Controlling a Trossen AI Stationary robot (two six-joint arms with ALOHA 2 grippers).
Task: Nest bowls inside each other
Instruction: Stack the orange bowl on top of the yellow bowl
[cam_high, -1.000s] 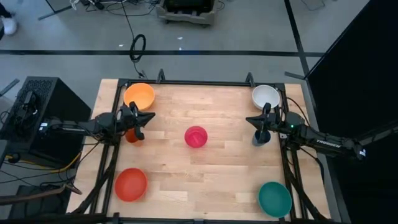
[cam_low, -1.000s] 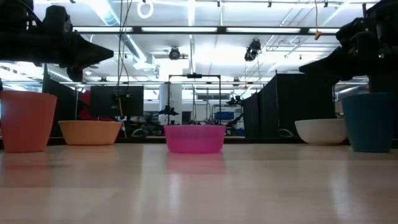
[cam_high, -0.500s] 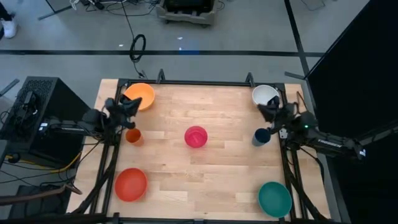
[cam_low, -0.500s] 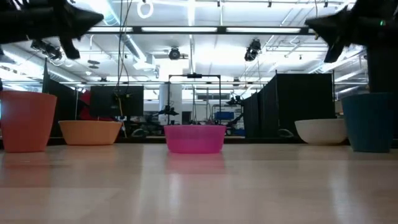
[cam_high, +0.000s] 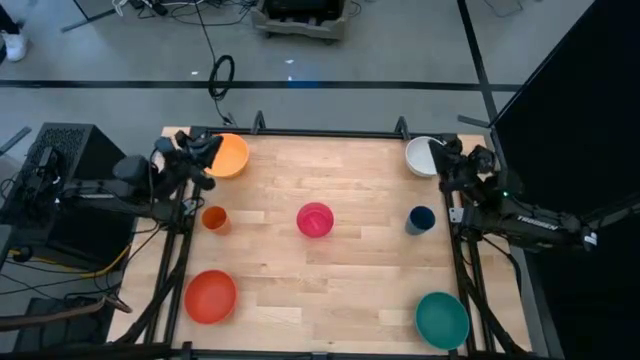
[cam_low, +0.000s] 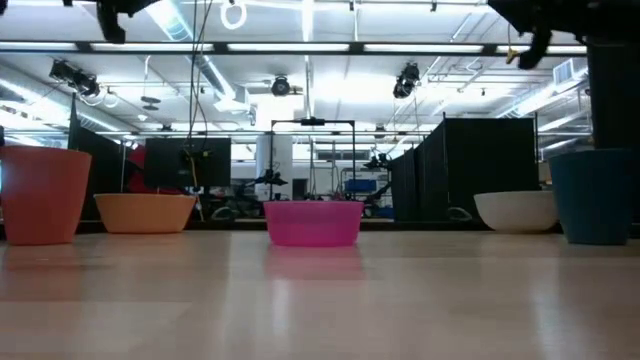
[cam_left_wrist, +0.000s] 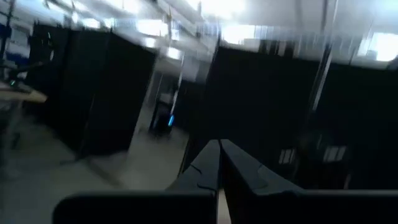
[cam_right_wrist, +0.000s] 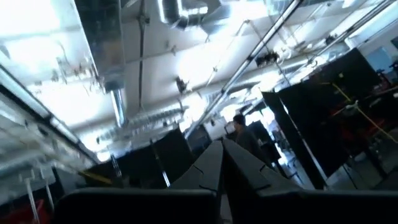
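No nesting has begun: the left end effector (cam_high: 207, 150), fingers together and empty, hangs raised by the orange-yellow bowl (cam_high: 227, 155), the pink bowl (cam_high: 315, 219) sits mid-surface, and the right end effector (cam_high: 441, 152), also together and empty, is by the white bowl (cam_high: 424, 155). The next move likely calls for opening over a rim. Only the high view shows the red bowl (cam_high: 210, 296) and teal bowl (cam_high: 442, 319); the wrist views show just the room.

1. We list the orange-yellow bowl (cam_high: 228, 155), plain.
2. We list the white bowl (cam_high: 423, 155), plain.
3. The pink bowl (cam_high: 315, 219), plain.
4. The red bowl (cam_high: 210, 296), plain.
5. The teal bowl (cam_high: 442, 319), plain.
6. We add an orange cup (cam_high: 214, 218), a dark blue cup (cam_high: 421, 219), and a pale wood-block table (cam_high: 330, 290).
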